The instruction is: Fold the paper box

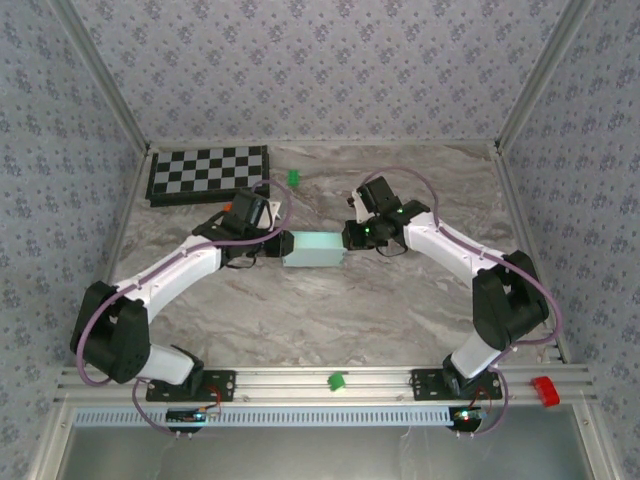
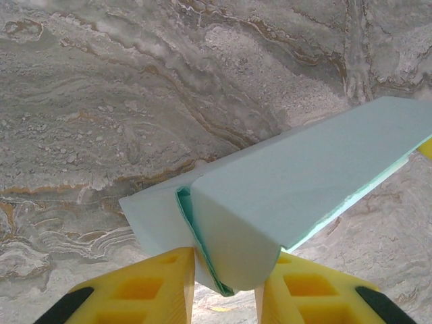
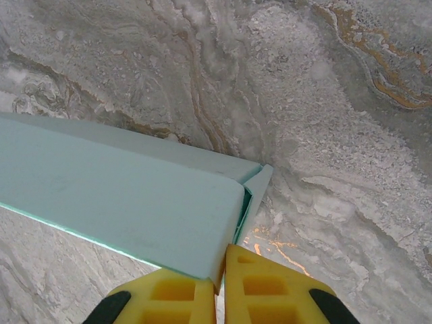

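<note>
1. Top external view, near edge: a small green piece (image 1: 337, 381) sits on the metal rail (image 1: 300, 382) between the two arm bases. A red piece (image 1: 543, 390) sits at the rail's right end.
2. Mid-table: the paper box (image 1: 313, 250) is a pale blue, open rectangular shape over the marbled table (image 1: 330, 320), spanning between both grippers.
3. Left gripper (image 1: 276, 248): in the left wrist view its yellow fingers (image 2: 158, 280) stand apart, with the box's rounded end flap (image 2: 236, 250) between them. It cannot be told whether they press on it.
4. Right gripper (image 1: 348, 240): in the right wrist view its fingers (image 3: 266, 283) are almost together, pinching the thin card edge at the box's corner (image 3: 226, 223).
5. Far left: a checkerboard (image 1: 208, 175) lies flat, with a second green piece (image 1: 293, 178) just beside its right edge.
</note>
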`<action>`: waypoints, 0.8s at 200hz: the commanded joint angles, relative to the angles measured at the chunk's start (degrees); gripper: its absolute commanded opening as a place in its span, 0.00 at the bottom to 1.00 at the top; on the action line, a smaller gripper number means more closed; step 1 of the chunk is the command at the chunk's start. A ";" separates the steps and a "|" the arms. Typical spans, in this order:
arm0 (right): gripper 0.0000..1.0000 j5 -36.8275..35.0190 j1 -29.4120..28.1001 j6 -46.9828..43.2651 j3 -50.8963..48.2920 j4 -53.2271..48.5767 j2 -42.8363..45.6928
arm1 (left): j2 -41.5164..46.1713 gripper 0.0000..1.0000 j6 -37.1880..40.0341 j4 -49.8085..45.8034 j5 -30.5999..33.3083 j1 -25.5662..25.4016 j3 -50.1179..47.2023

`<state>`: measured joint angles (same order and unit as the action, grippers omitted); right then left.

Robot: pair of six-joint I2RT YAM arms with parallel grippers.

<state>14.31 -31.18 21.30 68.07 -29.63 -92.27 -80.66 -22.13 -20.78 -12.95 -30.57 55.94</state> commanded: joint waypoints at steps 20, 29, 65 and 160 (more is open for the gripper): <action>0.10 -0.56 -0.63 -1.33 -0.22 -6.39 -1.21 | 1.39 0.29 0.77 -0.58 2.29 -0.26 0.03; 0.10 -0.48 -0.62 -1.34 -0.29 -6.43 -1.25 | 1.37 0.30 0.85 -0.65 2.39 -0.25 -0.11; 0.11 -0.75 -0.76 -1.43 2.52 -7.00 -1.25 | 0.98 0.31 0.85 -0.63 2.84 -0.20 -0.77; 0.21 -1.34 -1.10 -1.66 5.50 -7.46 -1.60 | 2.99 0.37 0.95 -0.23 4.24 -0.27 -1.87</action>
<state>14.06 -31.92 20.43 71.75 -35.16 -93.32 -80.07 -21.93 -20.84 -9.63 -30.76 53.98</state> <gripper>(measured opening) 0.202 0.367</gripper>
